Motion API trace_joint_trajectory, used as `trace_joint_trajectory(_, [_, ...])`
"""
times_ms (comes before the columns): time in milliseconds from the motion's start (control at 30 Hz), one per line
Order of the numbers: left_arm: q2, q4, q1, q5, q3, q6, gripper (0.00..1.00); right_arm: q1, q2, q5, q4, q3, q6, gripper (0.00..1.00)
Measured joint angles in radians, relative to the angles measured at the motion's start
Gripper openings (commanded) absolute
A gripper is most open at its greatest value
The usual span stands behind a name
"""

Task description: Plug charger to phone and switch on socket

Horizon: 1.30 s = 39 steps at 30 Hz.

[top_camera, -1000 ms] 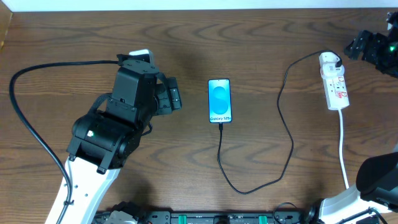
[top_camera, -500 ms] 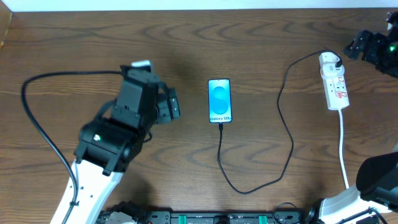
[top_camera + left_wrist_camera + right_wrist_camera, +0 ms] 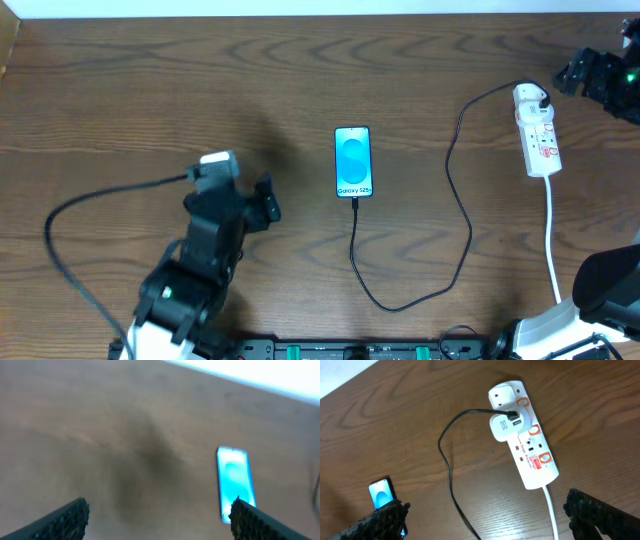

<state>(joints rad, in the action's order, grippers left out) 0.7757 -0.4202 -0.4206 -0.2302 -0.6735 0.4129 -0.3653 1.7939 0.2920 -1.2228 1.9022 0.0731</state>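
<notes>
— What has changed?
— The left arm has pulled back toward the near left, so the left gripper (image 3: 266, 200) sits farther from the phone (image 3: 353, 162) than a second ago. Phone, charger and socket lie where they were.
— How does the phone lie?
— Flat on the table (image 3: 150, 80), about mid-table. Its long axis runs far to near, screen up, with the white strip at the near end.
— And the charger (image 3: 455, 200)?
— Its tip meets the phone's near edge. The cable runs nearward, loops to the right, then climbs far to the adapter (image 3: 504, 426) on the socket (image 3: 537, 130).
— Where is the socket?
— At the far right, long axis far to near and slightly tilted. The adapter is at its far end, and the white cord (image 3: 551, 240) leaves its near end.
— The jaws?
— Both stand wide apart and hold nothing. The left ones point at bare table left of the phone. The right gripper (image 3: 490, 520) hangs over the socket, clear of it.
</notes>
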Motion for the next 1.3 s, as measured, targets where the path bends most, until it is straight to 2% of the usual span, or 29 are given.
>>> trace_joint_trajectory(133, [-0.126, 0.187, 0.021, -0.035, 0.110, 0.000, 0.90, 0.000, 0.000, 0.000, 0.000, 0.000, 0.000, 0.99])
trace_joint_trajectory(367, [-0.319, 0.621, 0.192, -0.060, 0.373, 0.001, 0.90, 0.000, 0.000, 0.000, 0.000, 0.000, 0.001, 0.99])
trace_joint_trajectory(567, [-0.425, 0.758, 0.272, -0.061, 0.538, 0.001, 0.90, 0.000, 0.000, 0.000, 0.000, 0.000, 0.003, 0.99])
trace_joint_trajectory(767, [-0.568, 0.774, 0.315, -0.060, 0.650, 0.001, 0.90, 0.000, 0.000, 0.000, 0.000, 0.000, 0.003, 0.99])
trace_joint_trajectory(1000, [-0.748, 0.590, 0.371, -0.058, 0.668, -0.008, 0.90, 0.000, 0.000, 0.000, 0.000, 0.000, 0.003, 0.99])
trace_joint_trajectory(1300, [-0.765, 0.447, 0.468, 0.055, 0.668, -0.148, 0.90, 0.000, 0.000, 0.000, 0.000, 0.000, 0.003, 0.99])
